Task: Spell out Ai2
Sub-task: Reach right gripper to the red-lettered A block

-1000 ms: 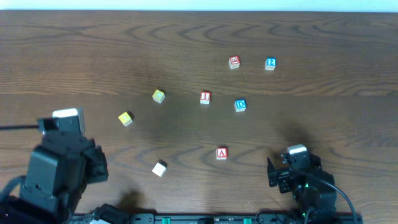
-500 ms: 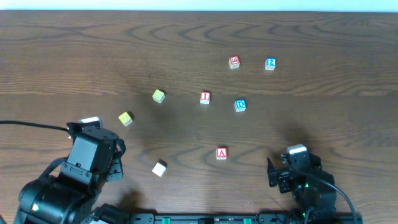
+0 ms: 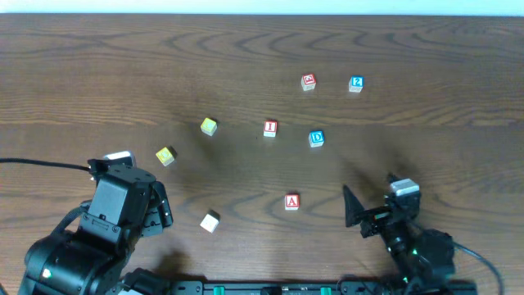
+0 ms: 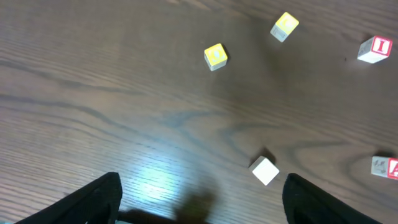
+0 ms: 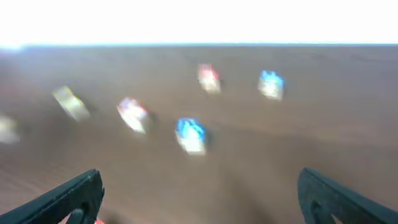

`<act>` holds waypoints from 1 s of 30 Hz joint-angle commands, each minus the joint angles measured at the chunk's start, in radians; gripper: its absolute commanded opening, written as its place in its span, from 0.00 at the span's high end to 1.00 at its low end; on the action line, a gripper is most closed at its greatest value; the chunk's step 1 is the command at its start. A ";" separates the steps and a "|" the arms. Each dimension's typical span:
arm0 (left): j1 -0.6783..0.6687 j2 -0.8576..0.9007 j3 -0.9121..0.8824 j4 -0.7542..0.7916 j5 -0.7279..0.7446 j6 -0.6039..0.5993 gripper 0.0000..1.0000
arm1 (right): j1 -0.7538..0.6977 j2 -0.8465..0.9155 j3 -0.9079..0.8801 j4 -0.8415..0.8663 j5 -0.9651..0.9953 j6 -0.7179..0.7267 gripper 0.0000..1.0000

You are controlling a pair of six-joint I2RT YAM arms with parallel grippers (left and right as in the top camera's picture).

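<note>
The red A block [image 3: 292, 201] lies near the front, between the two arms. Further back are the red I block [image 3: 270, 128] and, at the far right, the blue 2 block [image 3: 355, 83]. My left gripper [image 3: 160, 211] is open and empty at the front left. In the left wrist view its fingers [image 4: 102, 199] stand wide apart, with the A block [image 4: 387, 167] at the right edge and the I block [image 4: 375, 49] at the top right. My right gripper [image 3: 360, 215] is open and empty, right of the A block. The right wrist view is blurred; the 2 block [image 5: 270, 84] shows far ahead.
A blue D block [image 3: 316, 138] sits right of the I block and another red block [image 3: 308, 81] left of the 2 block. A yellow-green block [image 3: 209, 126], a yellow block [image 3: 166, 156] and a white block [image 3: 210, 220] lie on the left half of the wooden table [image 3: 426, 156].
My left arm has swung in towards the white block and its gripper has gone from shut to open. My right arm has just risen a little, still open.
</note>
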 commanded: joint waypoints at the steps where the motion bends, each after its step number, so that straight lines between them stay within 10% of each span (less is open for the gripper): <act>1: 0.003 -0.001 -0.002 0.000 -0.004 -0.004 0.15 | 0.008 -0.005 0.001 0.034 -0.194 0.384 0.01; 20: 0.003 -0.001 -0.002 -0.008 -0.003 -0.004 0.05 | 0.018 0.024 0.002 0.050 -0.272 0.457 0.01; 30: 0.003 -0.001 -0.002 -0.009 -0.003 -0.004 0.05 | 0.085 0.444 0.171 0.076 -0.271 0.334 0.01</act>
